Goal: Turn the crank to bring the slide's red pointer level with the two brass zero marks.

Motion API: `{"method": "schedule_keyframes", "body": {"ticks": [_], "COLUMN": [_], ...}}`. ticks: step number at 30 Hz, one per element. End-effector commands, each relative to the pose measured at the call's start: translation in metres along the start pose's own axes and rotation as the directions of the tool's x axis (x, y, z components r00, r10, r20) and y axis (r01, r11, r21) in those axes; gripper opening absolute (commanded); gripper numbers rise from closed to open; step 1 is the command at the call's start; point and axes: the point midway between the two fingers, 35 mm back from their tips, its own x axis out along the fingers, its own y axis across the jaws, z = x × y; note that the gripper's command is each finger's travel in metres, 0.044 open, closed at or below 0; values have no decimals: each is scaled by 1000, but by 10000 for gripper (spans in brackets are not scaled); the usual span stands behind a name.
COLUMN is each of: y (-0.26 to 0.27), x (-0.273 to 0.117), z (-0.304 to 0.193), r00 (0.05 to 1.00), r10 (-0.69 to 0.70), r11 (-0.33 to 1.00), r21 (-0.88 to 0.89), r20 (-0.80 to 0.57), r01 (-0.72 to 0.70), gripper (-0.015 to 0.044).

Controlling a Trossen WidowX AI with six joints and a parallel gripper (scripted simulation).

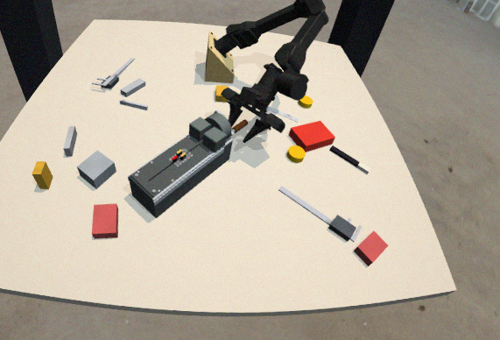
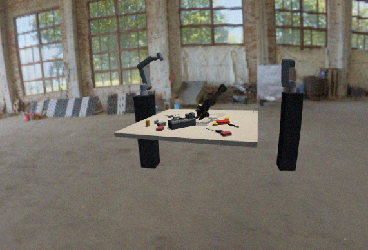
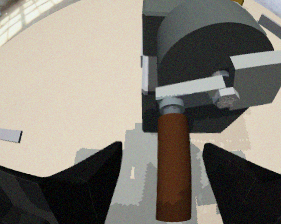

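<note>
The dark grey machine [image 1: 193,177] [image 2: 182,124] stands on the table, with a round housing at its crank end. On its top the small red pointer [image 1: 174,158] is close beside the brass marks [image 1: 182,156]; it is too small to tell whether they are exactly level. The crank's brown handle [image 1: 241,126] [image 3: 174,175] sticks out from a pale crank arm [image 3: 191,88]. My gripper [image 1: 238,133] [image 3: 164,148] is open, its fingers apart on both sides of the handle, with visible gaps between fingers and handle in the wrist view.
A red block [image 1: 313,135] and a yellow disc [image 1: 296,153] lie to the right of the gripper. A caliper [image 1: 342,227] lies at the front right. A grey block [image 1: 96,168] and another red block [image 1: 105,220] lie left of the machine. A tan wedge [image 1: 218,67] is at the arm's base.
</note>
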Motion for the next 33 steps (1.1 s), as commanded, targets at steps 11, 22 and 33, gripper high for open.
{"method": "schedule_keyframes", "body": {"ticks": [11, 22, 33], "y": [0, 1, -8], "x": [-24, -68, -86], "z": [25, 75, 118], "r00": [1000, 1000, 1000], "r10": [-3, -11, 14], "r11": [1000, 1000, 998], "r21": [-1, 2, -57], "r20": [1, 6, -26], "r01": [3, 11, -16], "gripper": [440, 440, 440]}}
